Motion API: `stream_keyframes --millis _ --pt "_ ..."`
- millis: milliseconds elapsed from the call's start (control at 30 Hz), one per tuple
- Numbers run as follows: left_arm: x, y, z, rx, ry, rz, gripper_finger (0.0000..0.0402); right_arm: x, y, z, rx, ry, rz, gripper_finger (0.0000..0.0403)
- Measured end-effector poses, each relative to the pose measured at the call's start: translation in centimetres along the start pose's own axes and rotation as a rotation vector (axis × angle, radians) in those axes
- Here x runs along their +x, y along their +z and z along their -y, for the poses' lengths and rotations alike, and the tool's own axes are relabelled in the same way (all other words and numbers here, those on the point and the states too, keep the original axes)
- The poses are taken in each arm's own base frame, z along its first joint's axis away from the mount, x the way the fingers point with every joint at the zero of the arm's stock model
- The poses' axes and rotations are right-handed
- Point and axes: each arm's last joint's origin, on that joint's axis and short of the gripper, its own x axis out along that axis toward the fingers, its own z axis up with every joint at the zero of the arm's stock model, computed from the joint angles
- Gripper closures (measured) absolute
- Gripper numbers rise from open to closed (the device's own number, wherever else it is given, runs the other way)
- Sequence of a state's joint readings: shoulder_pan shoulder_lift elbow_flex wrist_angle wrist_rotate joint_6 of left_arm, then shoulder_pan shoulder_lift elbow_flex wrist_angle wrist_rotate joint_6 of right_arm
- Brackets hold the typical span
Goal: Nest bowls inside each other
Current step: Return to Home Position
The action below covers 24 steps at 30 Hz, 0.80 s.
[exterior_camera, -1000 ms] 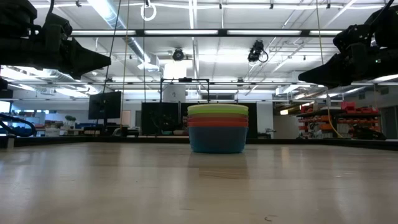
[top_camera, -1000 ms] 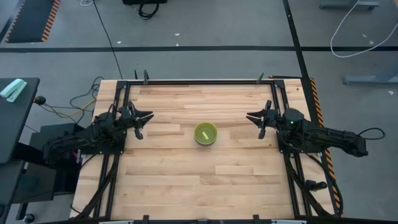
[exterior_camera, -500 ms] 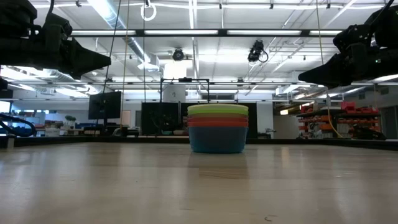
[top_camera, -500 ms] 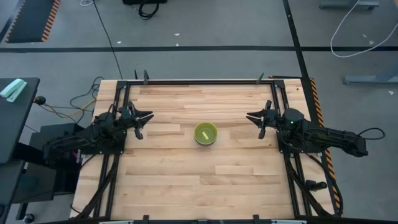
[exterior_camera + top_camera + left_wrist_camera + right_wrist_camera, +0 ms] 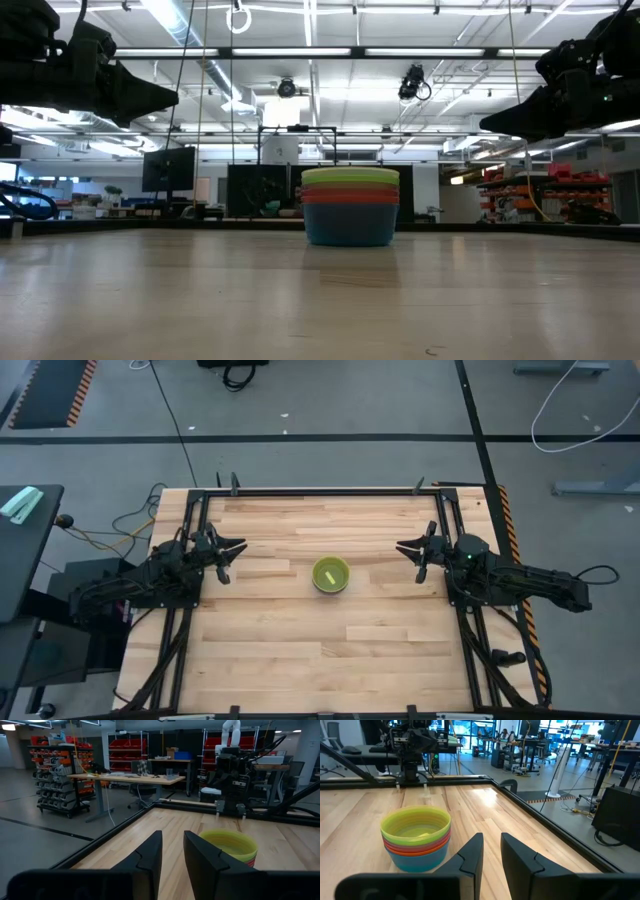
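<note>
A stack of nested bowls point(image 5: 331, 575) stands on its base at the table's middle: green on top, then orange and reddish rims, blue at the bottom point(image 5: 350, 206). It also shows in the right wrist view point(image 5: 416, 838) and the left wrist view point(image 5: 229, 846). Other colours are hidden inside the stack. My left gripper point(image 5: 236, 550) hovers raised to the stack's left, my right gripper point(image 5: 405, 549) raised to its right. Both have a narrow gap between the fingers point(image 5: 172, 851) point(image 5: 491, 851) and hold nothing.
The wooden tabletop point(image 5: 300, 640) lies bare around the stack, bounded by a black metal frame point(image 5: 320, 491). The opposite arm's base shows beyond the stack in each wrist view. Shelves, desks and workshop gear stand in the room behind.
</note>
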<state>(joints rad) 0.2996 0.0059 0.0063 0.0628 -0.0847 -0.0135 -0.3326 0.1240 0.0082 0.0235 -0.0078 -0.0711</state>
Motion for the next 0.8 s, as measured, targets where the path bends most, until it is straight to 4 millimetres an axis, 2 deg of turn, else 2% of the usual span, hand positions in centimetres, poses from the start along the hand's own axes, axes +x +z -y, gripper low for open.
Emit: stream_keyframes --millis 400,800 --pt "0.00 0.00 0.00 0.000 0.000 0.000 0.0323 0.00 -0.01 0.00 0.000 0.000 0.000 0.0328" --pt "0.00 0.00 0.00 0.000 0.000 0.000 0.0316 0.00 0.00 0.00 0.000 0.000 0.000 0.0328"
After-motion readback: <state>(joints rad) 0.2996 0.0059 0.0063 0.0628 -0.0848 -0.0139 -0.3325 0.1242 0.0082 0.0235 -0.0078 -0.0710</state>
